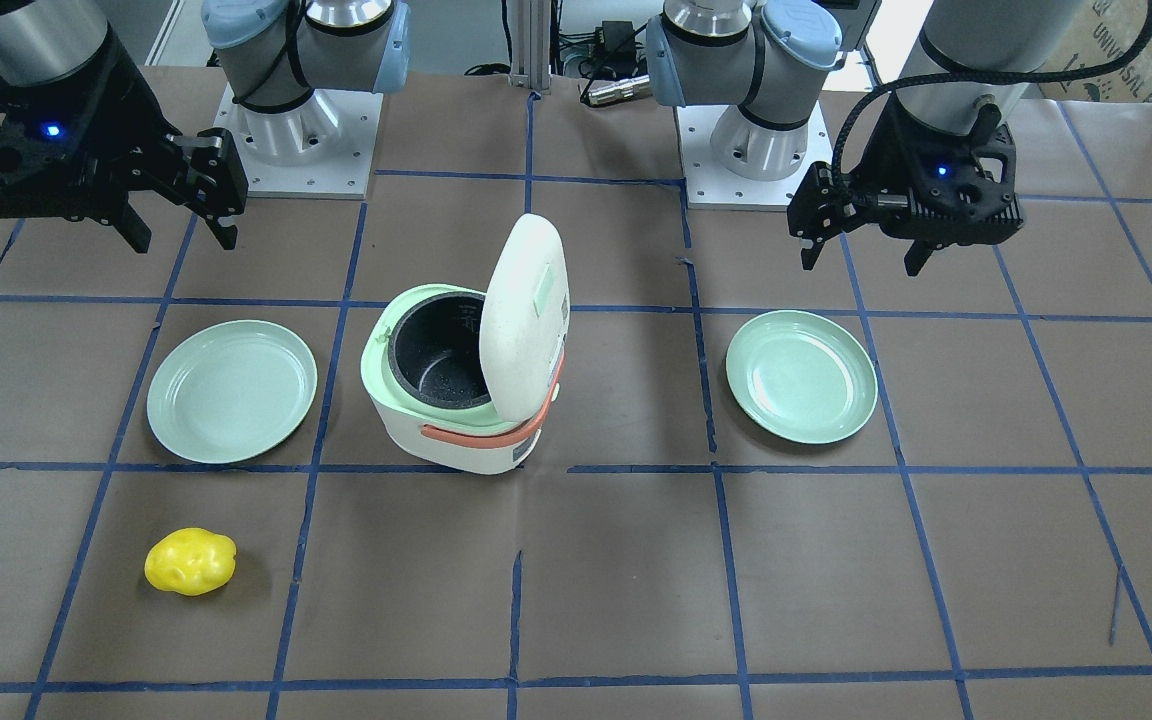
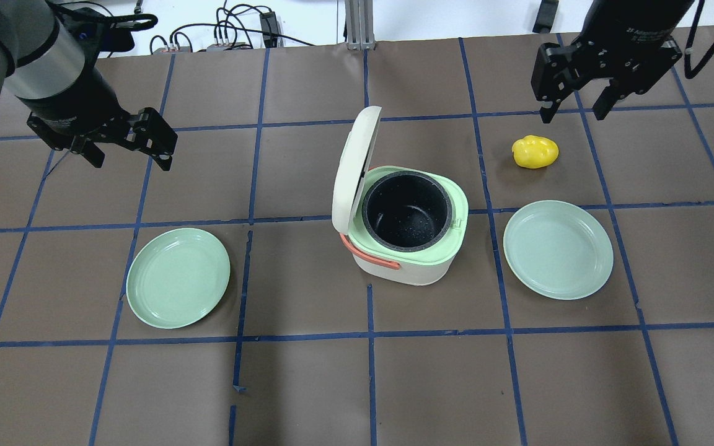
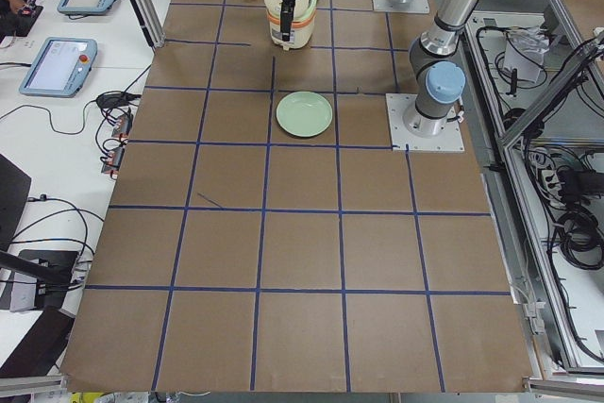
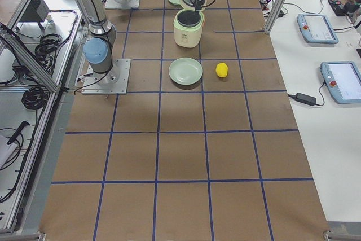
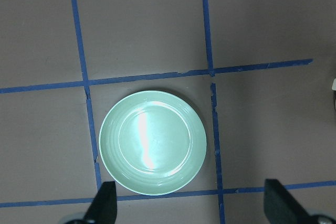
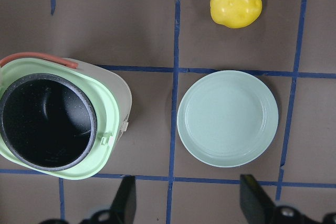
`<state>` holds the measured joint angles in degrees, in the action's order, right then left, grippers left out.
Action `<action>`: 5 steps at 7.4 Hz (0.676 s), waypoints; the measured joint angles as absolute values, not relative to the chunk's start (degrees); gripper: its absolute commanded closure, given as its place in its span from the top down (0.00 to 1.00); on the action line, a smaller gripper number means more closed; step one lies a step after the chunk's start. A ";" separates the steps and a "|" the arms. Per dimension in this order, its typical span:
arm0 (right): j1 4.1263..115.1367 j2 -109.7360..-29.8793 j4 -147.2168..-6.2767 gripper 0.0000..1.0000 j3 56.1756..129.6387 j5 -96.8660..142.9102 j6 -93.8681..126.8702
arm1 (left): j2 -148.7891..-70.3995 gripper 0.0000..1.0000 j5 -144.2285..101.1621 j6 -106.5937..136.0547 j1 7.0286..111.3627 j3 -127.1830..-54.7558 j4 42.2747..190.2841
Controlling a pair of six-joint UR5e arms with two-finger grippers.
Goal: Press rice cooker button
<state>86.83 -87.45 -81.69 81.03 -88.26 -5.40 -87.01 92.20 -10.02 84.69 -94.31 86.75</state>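
The white rice cooker [image 2: 406,269] with a green rim and orange handle stands mid-table, its lid [image 2: 351,167] swung upright and the black pot [image 2: 406,210] empty. It also shows in the front view [image 1: 456,440] and the right wrist view [image 6: 52,119], where a small white tab [image 6: 126,126] sits on the rim. I cannot make out a button clearly. My left gripper [image 2: 131,160] is open and empty, high and far to the cooker's left. My right gripper [image 2: 572,113] is open and empty, far beyond the cooker on its right.
A green plate [image 2: 178,277] lies left of the cooker, under my left wrist camera [image 5: 152,145]. Another green plate [image 2: 558,249] lies to the right [image 6: 227,118]. A yellow potato-like object [image 2: 535,152] lies beyond the right plate, below my right gripper.
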 measured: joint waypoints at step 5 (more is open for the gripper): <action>89.57 -86.39 -83.91 0.99 80.54 -88.23 0.07 | -87.01 1.00 92.20 -10.02 84.73 -94.31 86.75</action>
